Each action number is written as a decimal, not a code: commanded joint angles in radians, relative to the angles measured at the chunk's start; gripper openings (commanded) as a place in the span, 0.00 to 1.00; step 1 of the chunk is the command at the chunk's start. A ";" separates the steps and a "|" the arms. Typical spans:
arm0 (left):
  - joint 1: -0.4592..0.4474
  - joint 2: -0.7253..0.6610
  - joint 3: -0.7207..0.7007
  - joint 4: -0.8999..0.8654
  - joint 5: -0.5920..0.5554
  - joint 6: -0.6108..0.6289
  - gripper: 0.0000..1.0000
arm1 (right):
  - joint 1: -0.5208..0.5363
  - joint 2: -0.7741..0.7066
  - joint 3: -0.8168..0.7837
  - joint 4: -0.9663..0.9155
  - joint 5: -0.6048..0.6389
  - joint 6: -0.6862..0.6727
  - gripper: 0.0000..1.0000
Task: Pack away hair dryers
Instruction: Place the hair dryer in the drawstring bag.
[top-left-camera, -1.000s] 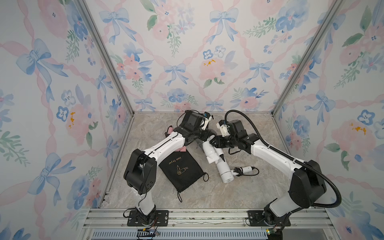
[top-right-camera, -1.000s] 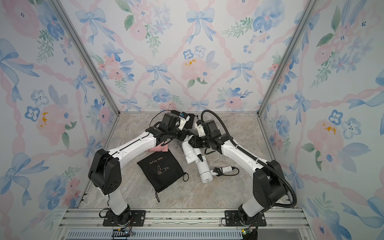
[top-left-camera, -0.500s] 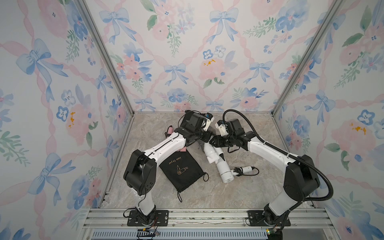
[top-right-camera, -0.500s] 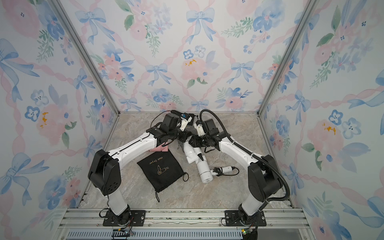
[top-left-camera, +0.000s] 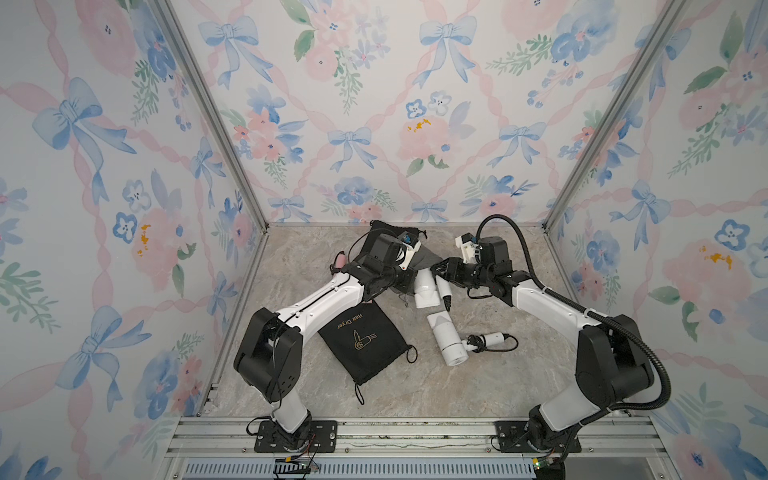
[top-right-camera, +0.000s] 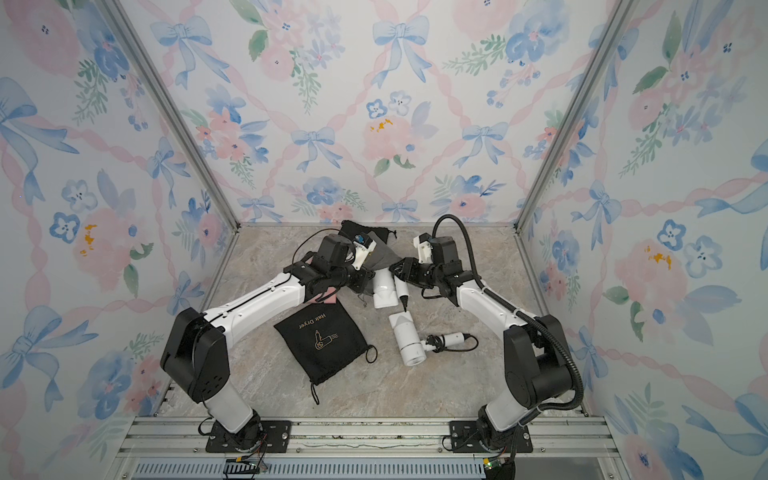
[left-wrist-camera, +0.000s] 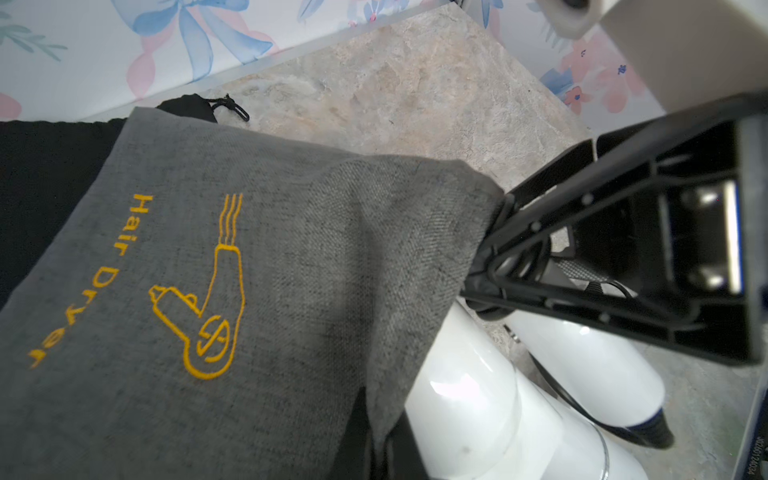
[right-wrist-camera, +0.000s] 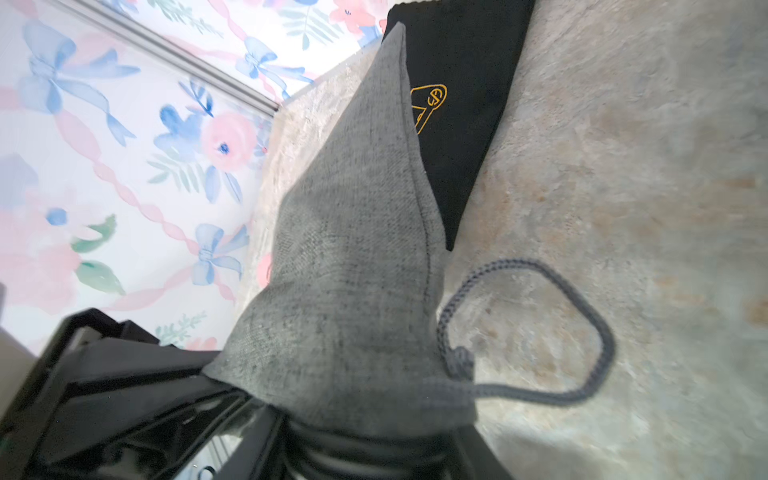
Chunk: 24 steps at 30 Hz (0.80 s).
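The left gripper (top-left-camera: 409, 277) is clamped tight on one edge of the grey pouch (top-left-camera: 427, 254), right by its open mouth. The left wrist view shows it pinching the cloth just beside a white dryer (left-wrist-camera: 465, 399). The right gripper (top-left-camera: 436, 268) meets the same mouth from the opposite side. The hem and its grey drawstring (right-wrist-camera: 606, 340) lie over that gripper, but I cannot tell whether its jaws hold the cloth along with the white dryer. Between the 2 grippers the pouch rises off the desk (top-left-camera: 478, 395) like a tent, with its closed end resting on a black pouch (top-left-camera: 380, 226) near the back wall (top-left-camera: 374, 124).

That white dryer is held up by the right gripper. Its barrel pokes out from beneath the pouch mouth and its handle lies beside it. The 2nd white dryer (top-left-camera: 446, 340) lies nearer the front rail (top-left-camera: 415, 432), well apart from both grippers, with its cord bundle (top-left-camera: 490, 338) on its right. The pink dryer (top-left-camera: 338, 261) is mostly hidden beneath the left arm (top-left-camera: 324, 303). Another black pouch with gold print (top-left-camera: 365, 340) lies flat just in front of that arm.

Both arms reach in from the front rail and angle toward each other, wrists nearly meeting over the back middle of the desk.
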 joint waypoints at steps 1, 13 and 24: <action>-0.001 -0.012 -0.021 -0.010 -0.030 -0.008 0.07 | -0.035 -0.014 -0.033 0.237 -0.045 0.176 0.34; -0.015 -0.028 -0.037 -0.008 -0.041 -0.018 0.07 | 0.000 -0.010 -0.015 0.131 0.074 0.130 0.35; -0.015 0.012 0.067 -0.007 -0.031 -0.018 0.07 | 0.079 0.083 0.106 -0.123 0.157 -0.035 0.35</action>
